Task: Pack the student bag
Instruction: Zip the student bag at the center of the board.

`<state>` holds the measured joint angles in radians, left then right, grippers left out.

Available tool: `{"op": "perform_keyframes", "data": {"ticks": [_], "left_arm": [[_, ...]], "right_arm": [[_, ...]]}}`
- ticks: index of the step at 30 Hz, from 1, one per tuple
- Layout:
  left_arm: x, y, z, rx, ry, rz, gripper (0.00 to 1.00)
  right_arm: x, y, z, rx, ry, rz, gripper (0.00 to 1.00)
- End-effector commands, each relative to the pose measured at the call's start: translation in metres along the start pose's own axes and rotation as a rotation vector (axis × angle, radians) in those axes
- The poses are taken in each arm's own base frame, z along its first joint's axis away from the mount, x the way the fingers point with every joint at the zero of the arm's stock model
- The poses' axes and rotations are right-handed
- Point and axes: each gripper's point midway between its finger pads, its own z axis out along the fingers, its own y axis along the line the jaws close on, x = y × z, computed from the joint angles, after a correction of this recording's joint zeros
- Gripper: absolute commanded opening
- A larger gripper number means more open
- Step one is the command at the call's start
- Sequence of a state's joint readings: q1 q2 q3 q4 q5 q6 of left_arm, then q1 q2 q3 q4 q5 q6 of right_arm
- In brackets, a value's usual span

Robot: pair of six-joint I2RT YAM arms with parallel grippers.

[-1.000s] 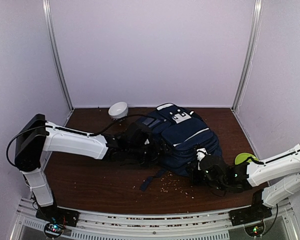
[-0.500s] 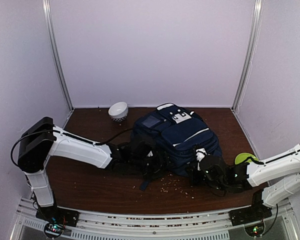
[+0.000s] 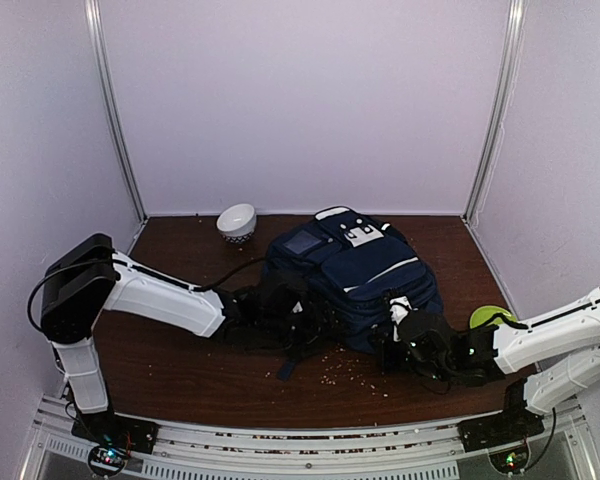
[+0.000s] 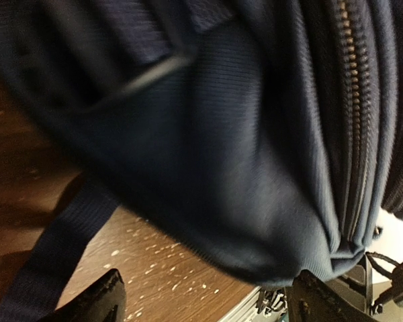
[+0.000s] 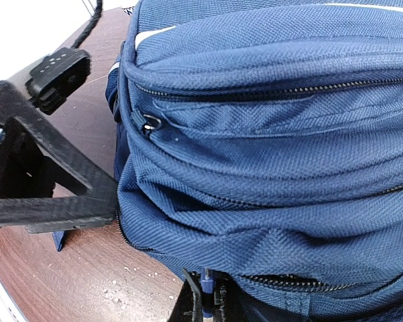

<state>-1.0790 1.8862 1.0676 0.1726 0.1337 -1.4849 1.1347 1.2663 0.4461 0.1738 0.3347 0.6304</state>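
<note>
- Student bag [image 3: 355, 270] lay on the table [image 3: 180, 360], centre-right, closer to the back edge.
- Left gripper [image 3: 298, 318] at the bag's near-left side, jaws spread wide, gripping nothing.
- Right gripper [image 3: 395, 335] at the bag's near-right side, jaws pressed together by a zipper.
- White bowl [image 3: 237, 221] near the back-left corner.

The big student bag [image 3: 360, 270] fills the middle of the table [image 3: 180, 360]. A white bowl [image 3: 237, 221] sits far left. Bare wood shows near the front and at the far right.
</note>
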Motion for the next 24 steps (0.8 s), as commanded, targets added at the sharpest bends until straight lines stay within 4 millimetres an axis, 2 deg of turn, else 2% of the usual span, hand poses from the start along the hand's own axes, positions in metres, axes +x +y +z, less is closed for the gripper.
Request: {"op": "perform_keyframes", "data": {"ticks": [1, 4, 9, 16, 20, 24], "left_arm": [[-0.009, -0.016, -0.022, 0.081, -0.059, -0.017, 0.89], [-0.013, -0.016, -0.026, 0.104, -0.086, -0.037, 0.92], [-0.022, -0.028, -0.009, 0.163, -0.053, -0.034, 0.92], [-0.043, -0.026, -0.002, 0.163, -0.072, -0.02, 0.86], [-0.047, -0.026, 0.002, 0.162, -0.079, -0.022, 0.82], [-0.047, -0.027, 0.01, 0.16, -0.068, -0.015, 0.72]], "right_arm": [[-0.015, 0.016, -0.004, -0.049, -0.035, 0.002, 0.0], [-0.015, 0.016, -0.003, -0.048, -0.038, 0.003, 0.0], [-0.015, 0.018, -0.002, -0.049, -0.033, 0.0, 0.0], [-0.013, 0.018, -0.004, -0.058, -0.03, -0.002, 0.0], [-0.013, 0.021, -0.004, -0.074, -0.032, -0.005, 0.0], [-0.016, 0.026, -0.006, -0.088, -0.035, -0.013, 0.0]]}}
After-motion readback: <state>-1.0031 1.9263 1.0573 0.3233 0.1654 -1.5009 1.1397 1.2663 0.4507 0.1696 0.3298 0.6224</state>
